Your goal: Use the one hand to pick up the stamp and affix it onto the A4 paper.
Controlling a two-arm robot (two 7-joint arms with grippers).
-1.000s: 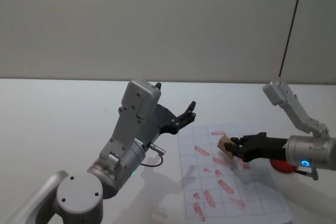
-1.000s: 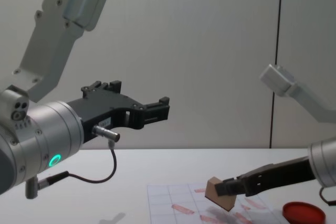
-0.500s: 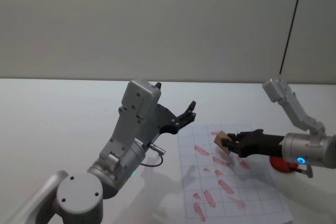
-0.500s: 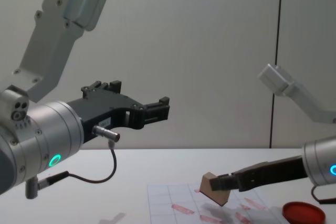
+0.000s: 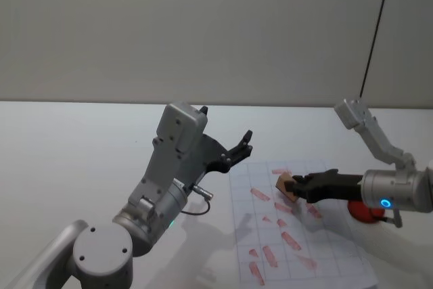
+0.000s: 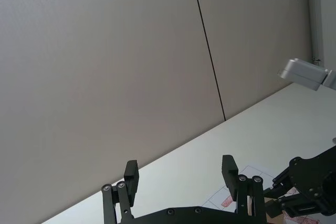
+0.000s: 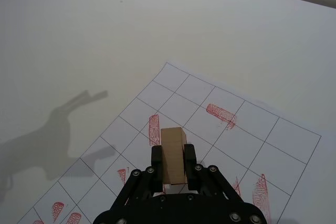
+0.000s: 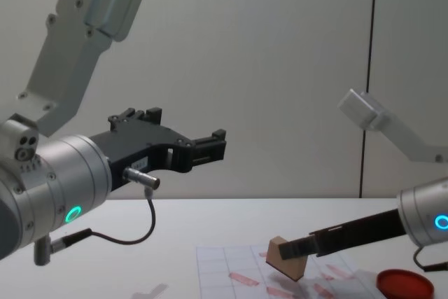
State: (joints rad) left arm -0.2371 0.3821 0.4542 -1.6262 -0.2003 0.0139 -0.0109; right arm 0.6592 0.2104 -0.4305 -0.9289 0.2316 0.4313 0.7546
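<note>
The right hand, reaching in from the right, grips the stamp between its two fingers, the tilted wooden block low over the marked upper cells of the A4 paper on the worktop; contact with the sheet cannot be told. The left hand hangs raised beside the sheet, fingers spread wide

You see a white counter stretching across the head view. On it, at the far right, lies 1 flat round red ink pad. Behind the counter stands a plain grey wall, with 1 thin dark seam running down it toward the right. A soft grey shadow falls on the counter.
</note>
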